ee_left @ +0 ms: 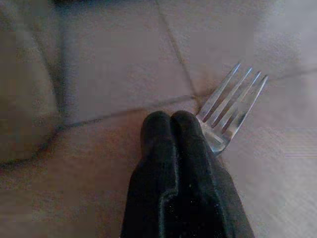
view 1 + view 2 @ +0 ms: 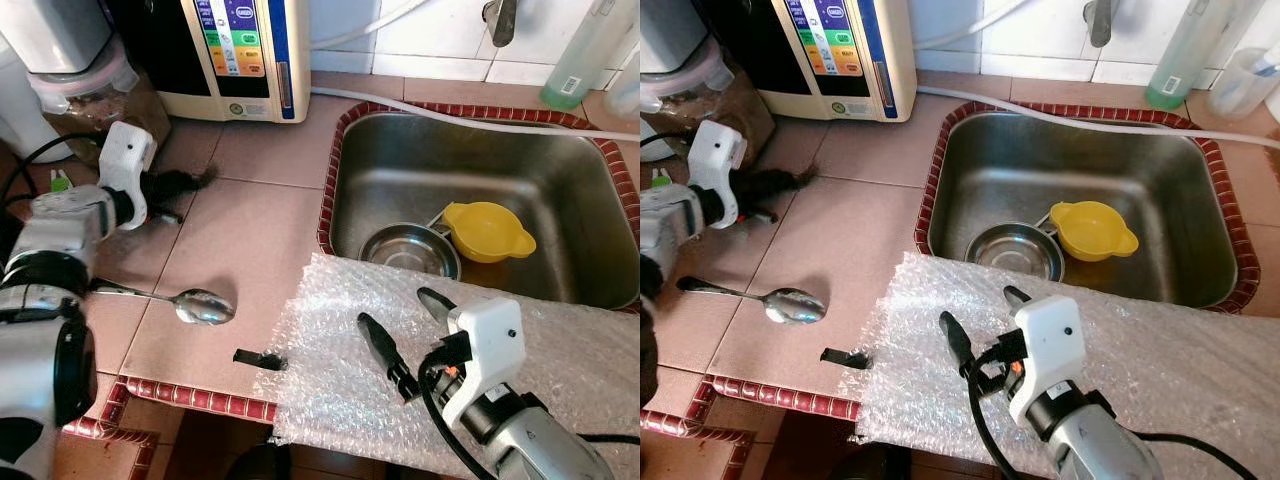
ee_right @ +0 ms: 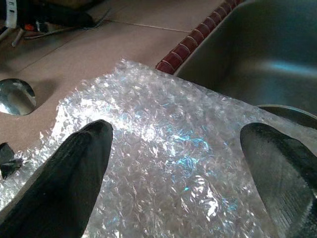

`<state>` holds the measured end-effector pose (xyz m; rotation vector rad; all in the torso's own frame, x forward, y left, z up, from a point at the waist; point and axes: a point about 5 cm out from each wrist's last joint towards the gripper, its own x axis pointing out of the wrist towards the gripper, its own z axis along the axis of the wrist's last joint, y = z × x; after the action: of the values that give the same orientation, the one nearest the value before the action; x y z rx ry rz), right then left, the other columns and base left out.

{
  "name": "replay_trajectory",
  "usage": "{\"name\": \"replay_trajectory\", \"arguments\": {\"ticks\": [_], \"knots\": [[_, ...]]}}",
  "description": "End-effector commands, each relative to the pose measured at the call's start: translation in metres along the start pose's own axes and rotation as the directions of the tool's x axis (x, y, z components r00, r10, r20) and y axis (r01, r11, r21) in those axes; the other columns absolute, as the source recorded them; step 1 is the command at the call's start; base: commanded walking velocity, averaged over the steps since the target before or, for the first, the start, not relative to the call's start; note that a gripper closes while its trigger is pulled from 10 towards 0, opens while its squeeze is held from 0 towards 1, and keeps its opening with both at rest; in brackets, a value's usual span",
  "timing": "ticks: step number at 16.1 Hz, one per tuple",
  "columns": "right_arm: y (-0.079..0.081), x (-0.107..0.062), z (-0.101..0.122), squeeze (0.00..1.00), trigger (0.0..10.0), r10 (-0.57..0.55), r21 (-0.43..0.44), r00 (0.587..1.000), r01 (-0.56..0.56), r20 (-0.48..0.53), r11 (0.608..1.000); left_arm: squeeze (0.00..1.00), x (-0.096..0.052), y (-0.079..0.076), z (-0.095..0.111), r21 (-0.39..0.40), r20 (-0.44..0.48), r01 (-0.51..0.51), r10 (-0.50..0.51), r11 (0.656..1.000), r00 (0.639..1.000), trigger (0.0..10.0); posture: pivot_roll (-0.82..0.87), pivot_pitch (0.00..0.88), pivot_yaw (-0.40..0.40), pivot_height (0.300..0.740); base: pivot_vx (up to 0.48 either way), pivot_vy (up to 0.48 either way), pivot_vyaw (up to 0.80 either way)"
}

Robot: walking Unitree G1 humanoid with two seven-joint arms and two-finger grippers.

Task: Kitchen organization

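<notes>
Beyond my right pincer point(image 2: 400, 325), past the far edge of the plastic it hovers over, lies the steel sink point(image 2: 560, 180), rimmed with dark red tile. In its basin, nearest my right fingers, sit a round steel bowl point(image 2: 408, 248) and a yellow plastic bowl with two small lugs point(image 2: 487, 230), the two touching. Under my right pincer spreads a sheet of clear bubble wrap point(image 2: 340, 400), crinkled and glinting, draped over the sink's near rim and the front edge of the tiled counter point(image 2: 255, 215). My right fingers are spread wide above it, holding nothing.

Behind my left pincer point(image 2: 195, 180), against the wall, stands a cream appliance with a coloured button panel point(image 2: 240, 50). My left fingers point(image 1: 173, 148) are pressed together on a fork point(image 1: 233, 106): shiny metal, four slim tines fanned out just past my fingertips, low over the tile; I cannot tell whether the tines touch it.

Between my two pincers, well short of the left one, a steel spoon point(image 2: 180, 300) lies flat on the counter, bowl up and mirror-bright, its thin handle pointing toward my left arm. Nearer the counter's front edge, just beside the wrap, lies a small black scrap point(image 2: 260, 358).
</notes>
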<state>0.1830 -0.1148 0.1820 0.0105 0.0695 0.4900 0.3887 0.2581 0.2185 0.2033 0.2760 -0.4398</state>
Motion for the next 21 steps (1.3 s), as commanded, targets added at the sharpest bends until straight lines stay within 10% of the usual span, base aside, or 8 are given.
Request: {"name": "replay_trajectory", "arguments": {"ticks": [1,9,13,14,15,21], "knots": [[0.001,0.0,-0.002,0.0,10.0,0.012,0.0,1.0,-0.012,-0.005,1.0,0.0,-0.001,-0.008,-0.04,-0.068,-0.169,0.08,-0.091,0.994,0.981,10.0,0.02,0.275,0.086,0.74,0.0,0.0,0.0],[-0.005,0.01,-0.004,0.0,10.0,0.049,-0.034,0.999,-0.049,0.006,0.998,0.0,-0.021,-0.039,-0.04,-0.041,-0.228,0.435,-0.432,0.9,0.873,10.0,0.05,0.229,0.081,0.74,0.0,0.0,0.0],[-0.008,0.018,-0.004,0.0,10.0,0.054,-0.054,0.998,-0.052,0.023,0.997,0.0,-0.012,-0.05,-0.029,-0.026,-0.148,0.398,-0.397,0.917,0.906,10.0,0.06,0.202,0.087,0.74,0.0,0.0,0.0],[-0.009,0.019,-0.004,0.0,10.0,0.054,-0.056,0.998,-0.053,0.025,0.997,0.76,-0.009,-0.052,-0.025,-0.036,-0.116,0.391,-0.393,0.92,0.912,10.0,0.06,0.193,0.087,0.74,0.0,0.0,0.0],[-0.01,0.021,-0.005,0.0,10.0,0.055,-0.062,0.998,-0.054,0.029,0.997,1.0,-0.004,-0.057,-0.018,-0.055,-0.053,0.391,-0.394,0.919,0.918,10.0,0.06,0.182,0.086,0.74,0.0,0.0,0.0],[-0.016,0.032,-0.004,0.0,10.0,0.069,-0.11,0.996,-0.063,0.049,0.992,1.0,0.022,-0.07,0.004,-0.102,0.189,0.273,-0.251,0.957,0.949,10.0,0.04,0.1,0.078,0.74,0.0,0.0,0.0]]}}
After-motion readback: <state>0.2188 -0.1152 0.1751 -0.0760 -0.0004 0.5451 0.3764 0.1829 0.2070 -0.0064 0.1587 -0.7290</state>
